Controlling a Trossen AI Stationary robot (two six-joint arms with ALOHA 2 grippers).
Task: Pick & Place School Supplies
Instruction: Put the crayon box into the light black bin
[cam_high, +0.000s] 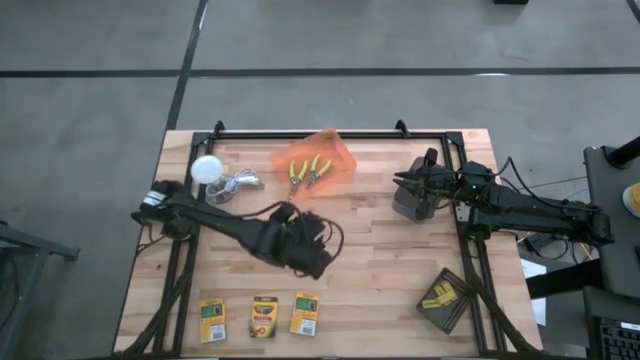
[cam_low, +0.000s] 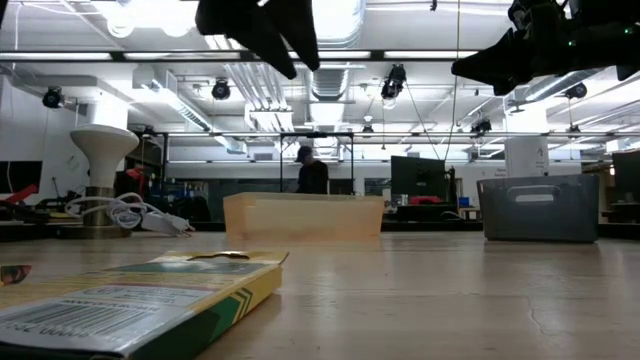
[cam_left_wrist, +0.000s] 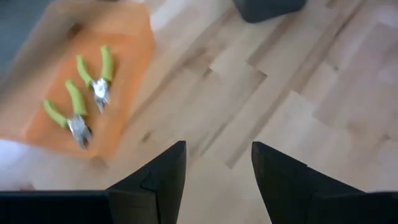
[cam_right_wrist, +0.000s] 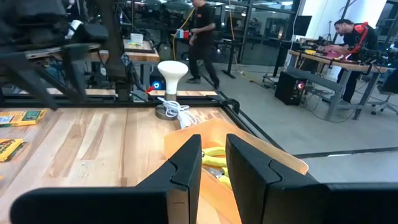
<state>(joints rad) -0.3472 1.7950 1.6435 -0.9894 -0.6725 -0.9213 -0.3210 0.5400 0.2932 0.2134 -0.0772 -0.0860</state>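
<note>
Two pliers (cam_high: 309, 173) with yellow-green handles lying side by side inside the orange bin (cam_high: 338, 152), at the back of the wooden desk (cam_high: 380, 250). Beside the bin, toward the desk's left edge, a white lamp-like object with a coiled cable (cam_high: 243, 182).

Left gripper (cam_high: 312, 255) raised above the middle of the desk, forward of the bin and apart from it, jaws about half open with nothing between them; bare wood and the bin with both pliers visible past its fingers (cam_left_wrist: 163, 177) in the left wrist view.

Three crayon boxes (cam_high: 262, 316) in a row along the front edge of the desk, well forward of the bin and slightly to its left, all lying flat and untouched.

Right gripper (cam_high: 408, 182) held level with the bin on its right side, over a grey box (cam_high: 410, 203), jaws narrow with only a slim gap and nothing gripped; pointed toward the bin, as the right wrist view shows.

Far from the bin, at the desk's front right corner, a dark tray (cam_high: 445, 299) holding small yellow blocks (cam_high: 437, 297); count unclear.

Beyond the desk, people (cam_right_wrist: 200, 37) in the room behind.
</note>
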